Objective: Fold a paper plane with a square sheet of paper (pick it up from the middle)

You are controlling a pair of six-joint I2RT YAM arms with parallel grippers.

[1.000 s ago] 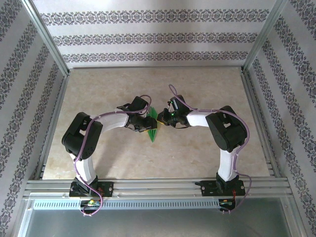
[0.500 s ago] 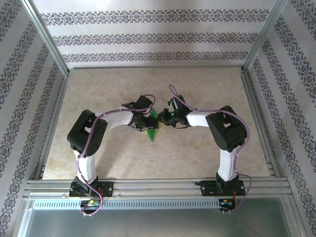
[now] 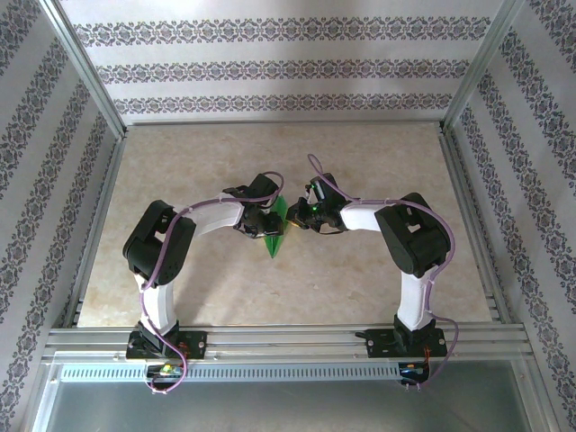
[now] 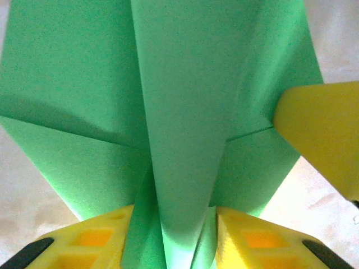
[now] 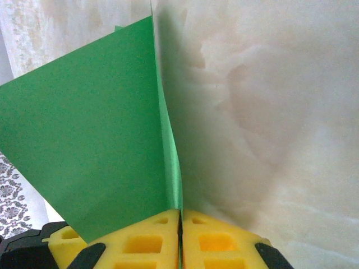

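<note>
From above, you are holding the paper plane (image 3: 277,234) between both arms near the middle of the table (image 3: 378,288), with its nose pointing toward the bases. The left gripper (image 3: 264,224) is sitting on its left side and the right gripper (image 3: 301,219) on its right. Both elbows are bowing outward, and the forearms are reaching inward until the wrists are nearly meeting. With the wrists this close, any sideways drift is likely to knock one against the other.

At the left wrist, your fingers (image 4: 92,240) are standing partly apart, astride the raised centre fold. I cannot tell whether they are pinching it or only flanking it. The other arm's yellow fingertip (image 4: 322,131) is touching the wing's right edge. If you are squeezing off the crease line, you are risking a crooked second crease or a crumpled wing.

At the right wrist, your jaws are nearly closed on a thin green edge, and the sheet is rising upright from between them. If you are pulling the arms apart while this clamp is holding, you are likely to tear the paper or spring the folds open.
</note>
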